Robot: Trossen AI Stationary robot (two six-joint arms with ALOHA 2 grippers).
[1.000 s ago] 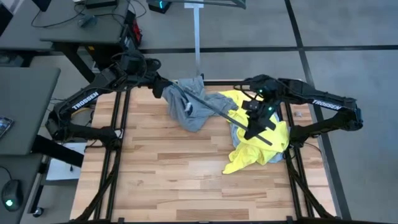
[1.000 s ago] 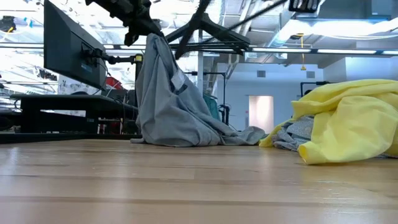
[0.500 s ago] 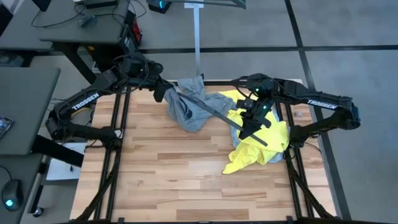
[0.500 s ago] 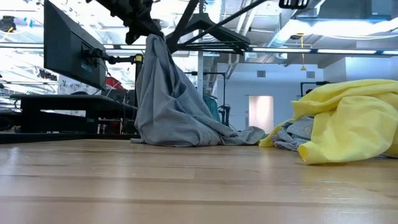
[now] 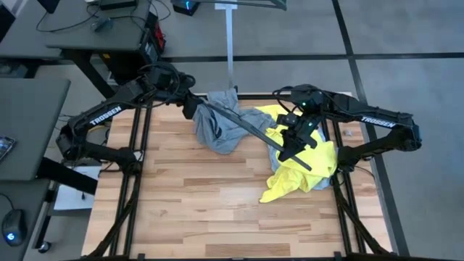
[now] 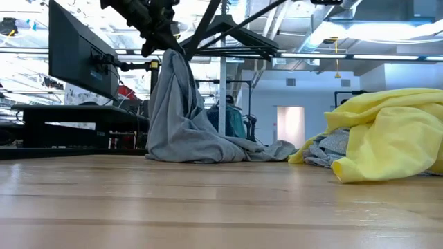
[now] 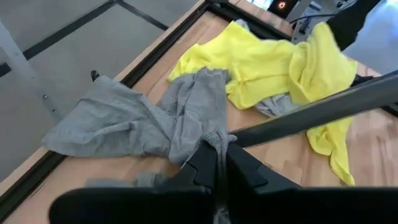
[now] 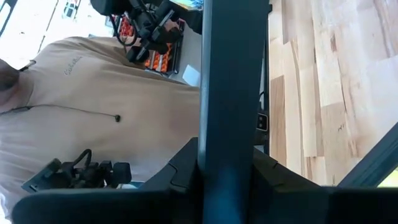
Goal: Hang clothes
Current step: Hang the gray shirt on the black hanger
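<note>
Now, left fingers (image 7: 216, 163): closed on a fold of the grey shirt (image 5: 217, 127), lifting it at the surface's (image 5: 196, 196) far edge.
Right fingers (image 8: 229, 163): clamped on a black hanger (image 5: 250, 129) reaching toward the grey shirt.
Yellow shirt (image 5: 297, 163): heaped on the right.
Blue shirt (image 6: 325, 149): under the yellow one.

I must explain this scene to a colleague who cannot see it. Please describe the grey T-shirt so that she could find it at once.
Look at the far edge of the wooden table, left of the bright yellow T-shirt. There the left gripper lifts one bunched end of the grey T-shirt, and the rest trails on the wood. It is the only garment partly raised; the yellow one lies in a heap.
</note>
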